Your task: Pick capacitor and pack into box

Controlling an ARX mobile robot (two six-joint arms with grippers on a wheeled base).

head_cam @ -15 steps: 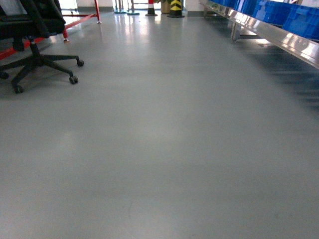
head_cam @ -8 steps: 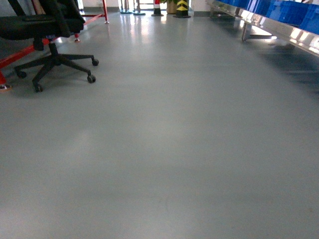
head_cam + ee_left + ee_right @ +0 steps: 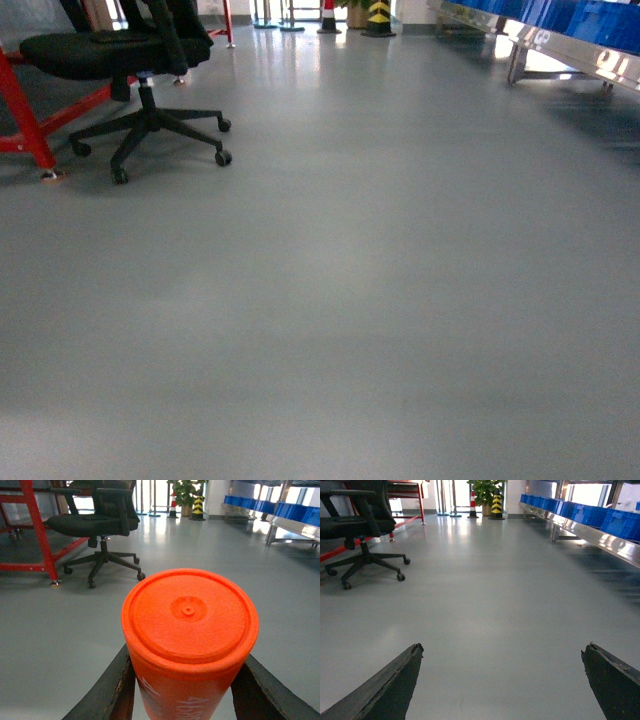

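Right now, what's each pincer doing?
Left pincer: shut on the capacitor, an orange-red cylinder held between its fingers.
Right pincer: open, empty, only grey floor between its fingers.

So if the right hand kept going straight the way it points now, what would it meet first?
Probably nothing close: the open right hand faces bare grey floor. The office chair sits off to the left; depth is unclear.

The head camera looks forward and slightly down over bare grey floor (image 3: 330, 300), no arm in sight. The left wrist camera sits close behind its gripper (image 3: 187, 680), almost against an orange cylinder (image 3: 190, 630) between the fingers. The right wrist camera looks ahead between its spread fingers (image 3: 390, 685). All three share the black office chair (image 3: 140, 70), ahead and left.
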